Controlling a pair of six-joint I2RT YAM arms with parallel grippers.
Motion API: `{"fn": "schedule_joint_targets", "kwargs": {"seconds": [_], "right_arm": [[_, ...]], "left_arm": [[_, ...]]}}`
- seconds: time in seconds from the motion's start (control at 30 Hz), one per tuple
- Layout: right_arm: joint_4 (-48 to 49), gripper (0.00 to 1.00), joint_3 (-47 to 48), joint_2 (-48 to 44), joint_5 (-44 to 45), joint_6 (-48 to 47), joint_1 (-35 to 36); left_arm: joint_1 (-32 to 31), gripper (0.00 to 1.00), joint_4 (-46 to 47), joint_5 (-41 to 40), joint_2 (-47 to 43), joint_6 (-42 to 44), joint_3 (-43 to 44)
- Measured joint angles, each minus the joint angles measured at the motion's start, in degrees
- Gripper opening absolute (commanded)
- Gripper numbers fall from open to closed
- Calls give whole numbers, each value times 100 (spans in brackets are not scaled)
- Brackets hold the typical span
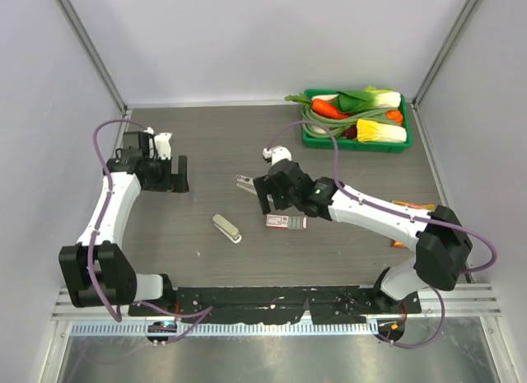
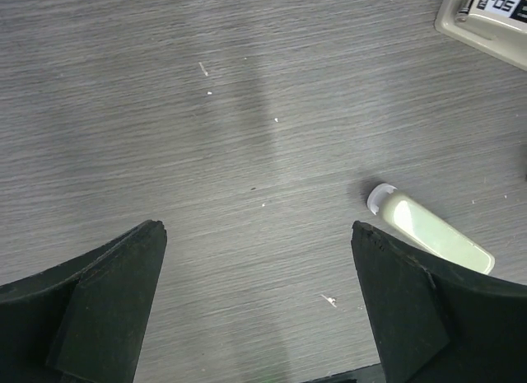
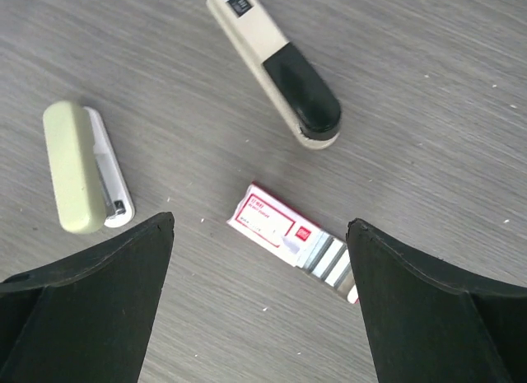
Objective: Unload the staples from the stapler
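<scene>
My right gripper [image 3: 259,225] hangs wide open and empty above the staple box [image 3: 284,232]. The stapler [image 3: 82,167] lies just off its left finger, long axis crossing my closing line. My left gripper [image 2: 257,229], also open, is farther off. I count two staplers, including the black-tipped stapler [image 3: 276,66], and one box. The staples are visible inside the box.

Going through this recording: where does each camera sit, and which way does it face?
Top external: above and behind the bases, looking down on the table; both arms, left gripper and right gripper show.
Left wrist: on the left arm, facing down; its open fingers show, the small stapler beside one.
Right wrist: on the right arm, facing down; its open fingers frame the small stapler, a larger stapler and a staple box.
Shared: both wrist views catch both staplers.
</scene>
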Motion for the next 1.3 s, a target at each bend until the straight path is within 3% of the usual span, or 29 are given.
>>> {"fn": "schedule_joint_targets", "kwargs": {"seconds": [0.17,0.7,1.3], "right_arm": [[-9,91,109,197,223,-28,387],[-131,91,844,1434,592,-302,1373],[-240,91,1735,2273,-208,-525,1530]], "left_arm": [[326,100,87,273,-321,17,-302],[1226,100,264,487,-186,31,-586],[1300,100,262,472,-146,260,-894]]}}
